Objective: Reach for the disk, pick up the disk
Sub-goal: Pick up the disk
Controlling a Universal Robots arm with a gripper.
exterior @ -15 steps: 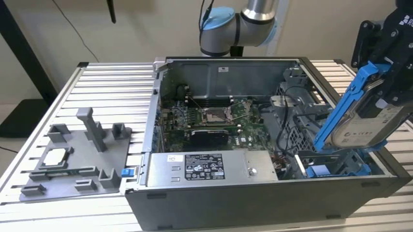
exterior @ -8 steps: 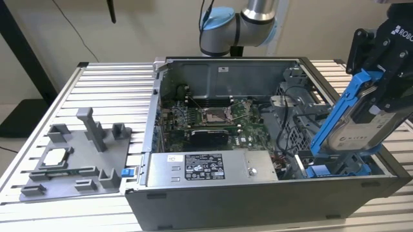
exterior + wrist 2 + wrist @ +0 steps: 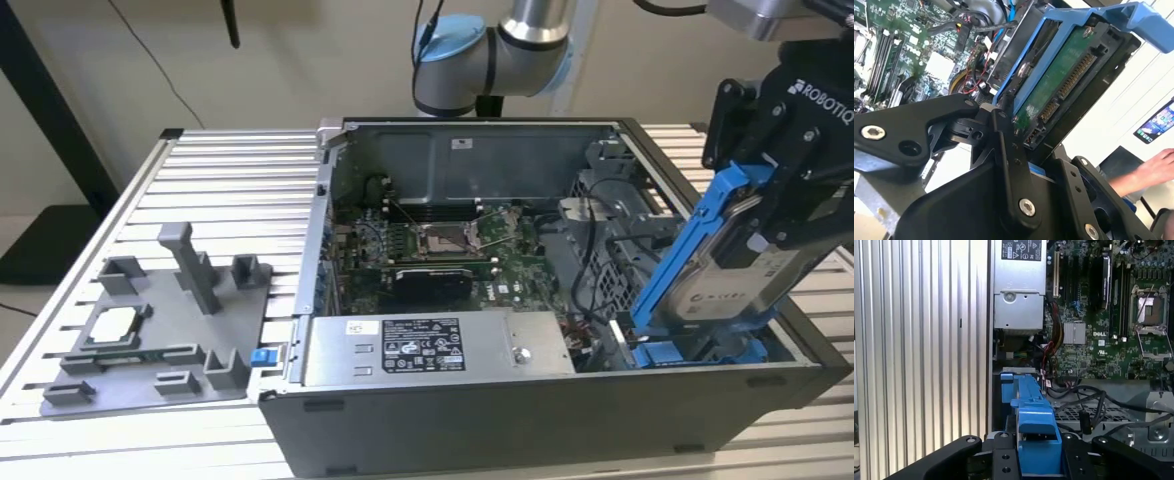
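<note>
Disk (image 3: 717,288) comes first: in the exterior view we see it standing on its edge and leaning, at the exterior view's right side of the open computer case (image 3: 534,430), with its blue frame round it. The black end effector (image 3: 758,235) is shut tight on its top part. Its low end is down inside the case, near more blue parts, so we think the reach is done and the pick-up is only part way. The case sits on the ribbed table (image 3: 200,170). In the second wrist view we see the green underside of the disk (image 3: 1059,82) held in the end effector (image 3: 1054,110). A person's hand (image 3: 1154,170) is well apart from it. In the first wrist view the blue edge of the disk (image 3: 1031,410) runs away from the end effector (image 3: 1036,452), and black cables (image 3: 1079,395) lie just beside it. We think getting it clear calls for a slow, straight lift that keeps off those cables and the case wall.
</note>
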